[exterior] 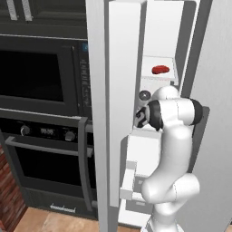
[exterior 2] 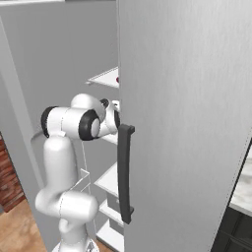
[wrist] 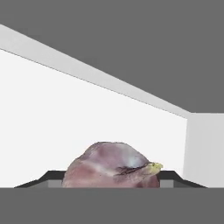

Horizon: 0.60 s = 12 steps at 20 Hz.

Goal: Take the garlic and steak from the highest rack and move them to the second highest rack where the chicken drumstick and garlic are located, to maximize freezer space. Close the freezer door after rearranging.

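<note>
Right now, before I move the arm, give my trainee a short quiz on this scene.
1. True or false: the steak lies on the highest rack.
2. What sits close in front of the hand camera? A) a purplish garlic bulb B) a drumstick C) a red slab
3. Fill in: the freezer door is ___ (open or shut).
Key: 1 true; 2 A; 3 open.

Rendered home kitchen, black built-in wall oven [exterior: 45, 149] with bar handle, microwave [exterior: 41, 77] directly above the oven, tall open freezer with white shelves just right of the oven, wood floor [exterior: 50, 222] below the oven
</note>
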### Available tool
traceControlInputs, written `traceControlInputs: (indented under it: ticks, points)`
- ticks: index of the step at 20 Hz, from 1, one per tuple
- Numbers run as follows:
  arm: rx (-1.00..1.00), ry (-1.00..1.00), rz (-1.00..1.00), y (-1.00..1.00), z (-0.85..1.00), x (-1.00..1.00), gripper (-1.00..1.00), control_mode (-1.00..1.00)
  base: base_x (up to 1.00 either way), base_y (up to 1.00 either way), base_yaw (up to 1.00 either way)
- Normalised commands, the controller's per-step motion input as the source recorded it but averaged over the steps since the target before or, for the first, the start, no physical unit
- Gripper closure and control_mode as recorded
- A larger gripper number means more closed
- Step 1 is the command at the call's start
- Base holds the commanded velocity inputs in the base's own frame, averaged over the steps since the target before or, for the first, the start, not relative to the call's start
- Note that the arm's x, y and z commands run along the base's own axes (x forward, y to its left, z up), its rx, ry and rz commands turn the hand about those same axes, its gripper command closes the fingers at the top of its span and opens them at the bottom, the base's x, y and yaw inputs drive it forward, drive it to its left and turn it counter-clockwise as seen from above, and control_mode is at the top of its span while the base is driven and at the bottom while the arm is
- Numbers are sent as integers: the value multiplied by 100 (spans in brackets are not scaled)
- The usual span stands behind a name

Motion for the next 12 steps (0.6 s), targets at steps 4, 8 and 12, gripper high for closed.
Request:
traceControlInputs:
  ticks: [4, 8, 12]
  points:
    - [0, 0, 2, 0, -33, 51, 100, -100, 0, 0, 0]
    - [-1, 0, 0, -1, -34, 39, -100, -100, 0, 0, 0]
    - [0, 0, 1, 0, -25, 10, -100, -100, 0, 0, 0]
